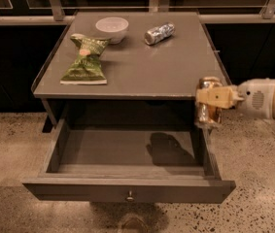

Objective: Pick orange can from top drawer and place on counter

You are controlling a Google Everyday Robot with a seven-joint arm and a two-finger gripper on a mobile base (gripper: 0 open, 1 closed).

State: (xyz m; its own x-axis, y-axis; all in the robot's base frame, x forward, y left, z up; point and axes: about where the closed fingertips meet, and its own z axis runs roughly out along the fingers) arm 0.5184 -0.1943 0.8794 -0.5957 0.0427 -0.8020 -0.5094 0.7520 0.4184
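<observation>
Hanging at the right middle of the frame, the orange can (pixel 206 115) is clasped across its waist by the gripper (pixel 214 97), whose fingers are closed narrowly on it. It sits just off the front right corner of the counter (pixel 142 67), above the right wall of the open top drawer (pixel 127 191). The can is judged light, stiff and slick-walled — a mid-body hold is favoured, since thin sides may dent if squeezed hard.
</observation>
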